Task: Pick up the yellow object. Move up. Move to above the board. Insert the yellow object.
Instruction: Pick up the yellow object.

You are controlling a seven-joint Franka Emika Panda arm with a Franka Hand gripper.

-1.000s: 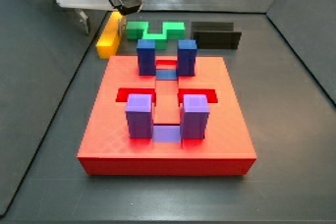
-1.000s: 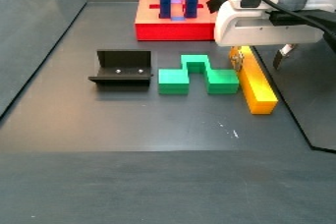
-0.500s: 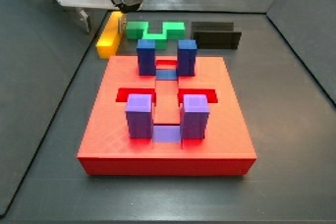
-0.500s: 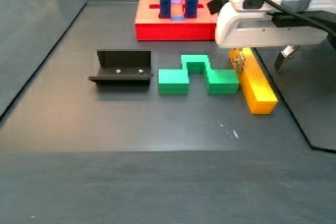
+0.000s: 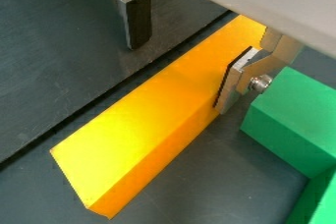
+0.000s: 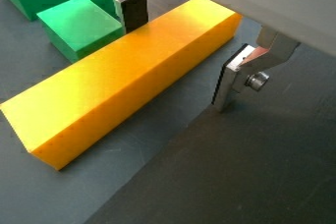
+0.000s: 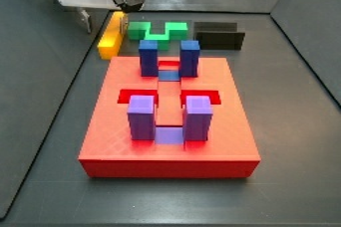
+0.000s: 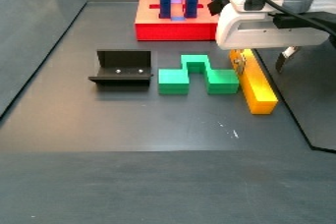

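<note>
Claw (image 6: 184, 43) straddles the yellow object (image 6: 125, 71), jaws apart.

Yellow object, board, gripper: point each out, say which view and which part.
yellow object (image 6: 125, 66): a wrist view, middle of its top face.
board (image 7: 170, 131): a side view, red top surface near the front.
gripper (image 6: 184, 33): a wrist view, midway between the fingertips straddling the bar.

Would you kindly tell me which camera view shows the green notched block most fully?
A side view shows the green notched block whole, its stepped outline clear, lying beside the yellow object under the gripper. In the opposite side view it sits far back behind the board, partly hidden. Both wrist views catch only a corner.
</note>
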